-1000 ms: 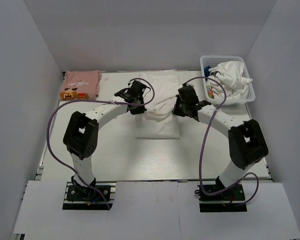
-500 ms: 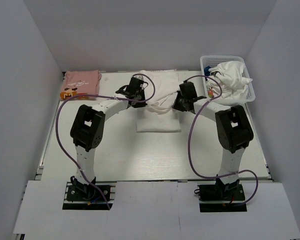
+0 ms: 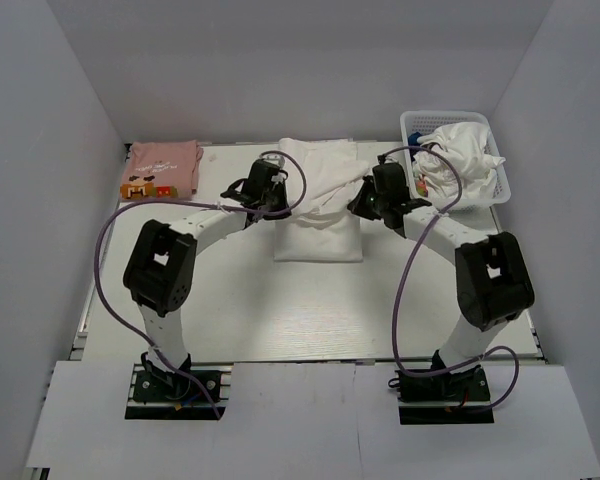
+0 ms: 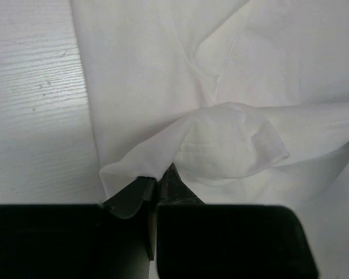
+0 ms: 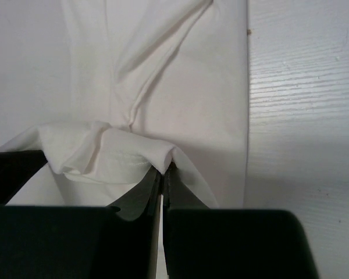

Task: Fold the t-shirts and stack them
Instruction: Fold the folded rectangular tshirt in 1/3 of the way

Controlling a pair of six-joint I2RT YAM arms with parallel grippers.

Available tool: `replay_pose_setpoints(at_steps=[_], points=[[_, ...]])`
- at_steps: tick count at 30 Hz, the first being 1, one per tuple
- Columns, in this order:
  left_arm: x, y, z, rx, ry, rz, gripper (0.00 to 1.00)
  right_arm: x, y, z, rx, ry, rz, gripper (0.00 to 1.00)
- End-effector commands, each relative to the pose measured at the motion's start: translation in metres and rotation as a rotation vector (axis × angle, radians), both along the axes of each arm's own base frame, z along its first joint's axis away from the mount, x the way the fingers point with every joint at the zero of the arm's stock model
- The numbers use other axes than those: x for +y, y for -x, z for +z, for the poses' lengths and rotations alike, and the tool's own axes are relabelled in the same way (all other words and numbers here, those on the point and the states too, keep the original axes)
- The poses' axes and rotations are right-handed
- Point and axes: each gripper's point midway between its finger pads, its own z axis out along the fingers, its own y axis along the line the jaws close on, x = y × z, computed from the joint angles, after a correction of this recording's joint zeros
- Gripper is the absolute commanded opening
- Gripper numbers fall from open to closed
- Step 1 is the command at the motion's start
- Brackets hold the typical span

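White tee (image 3: 318, 215) mid-fold – both grips thin

The white tee lies on the table (image 3: 310, 310) at the middle of the far edge, its lower part flat and one edge lifted off it. The left gripper (image 4: 158, 177) and the right gripper (image 5: 162, 171) are each closed tight on a small fold of that lifted edge, jaws nearly meeting. The pink tee (image 3: 163, 167) sits folded in the far-left corner, and the basket (image 3: 410, 125) in the far-right corner holds more cloth.

Risks, as I judge them: each pinch takes little fabric, so a tug could pull it free. If one arm travels further than the other, the fold lands skewed. The slack between the grippers may bunch when laid down – leaving a creased, lumpy fold.
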Motion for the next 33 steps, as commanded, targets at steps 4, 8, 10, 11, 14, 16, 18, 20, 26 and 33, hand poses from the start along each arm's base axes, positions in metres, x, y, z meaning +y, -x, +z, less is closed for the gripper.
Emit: replay_pose_setpoints(at_steps=[4,8,10,11,14,16,18,20,26,33], points=[[-0.009,-0.011,0.060,-0.160,0.091,-0.033,0.11,-0.008,-0.012,0.042,-0.128,-0.012,-0.041,0.00],[-0.011,-0.025,0.041,-0.110,0.044,-0.011,0.11,-0.004,-0.026,0.022,-0.074,0.017,-0.033,0.00],[-0.016,-0.033,0.040,-0.108,0.041,-0.024,0.13,-0.007,-0.028,0.017,-0.036,0.031,-0.038,0.00],[-0.017,-0.037,0.039,-0.106,0.033,-0.018,0.16,-0.004,-0.034,0.009,-0.023,0.029,-0.029,0.00],[-0.014,-0.047,0.023,-0.075,0.007,0.001,0.41,-0.002,-0.044,-0.006,0.011,0.028,-0.022,0.01],[-0.007,-0.057,0.013,-0.071,-0.015,0.031,0.72,-0.001,-0.048,-0.015,0.033,0.031,-0.024,0.31],[-0.002,-0.067,0.019,-0.077,-0.032,0.044,1.00,-0.002,-0.058,-0.008,0.028,0.025,-0.017,0.87],[0.003,-0.076,0.030,-0.089,-0.038,0.065,1.00,0.009,-0.053,0.001,0.023,0.005,0.047,0.90],[0.026,-0.038,0.068,-0.140,-0.010,0.077,1.00,0.025,-0.011,0.026,-0.031,-0.037,0.150,0.90],[0.048,0.035,0.072,-0.126,0.072,0.103,1.00,0.050,0.029,0.014,-0.032,-0.071,0.234,0.90]])
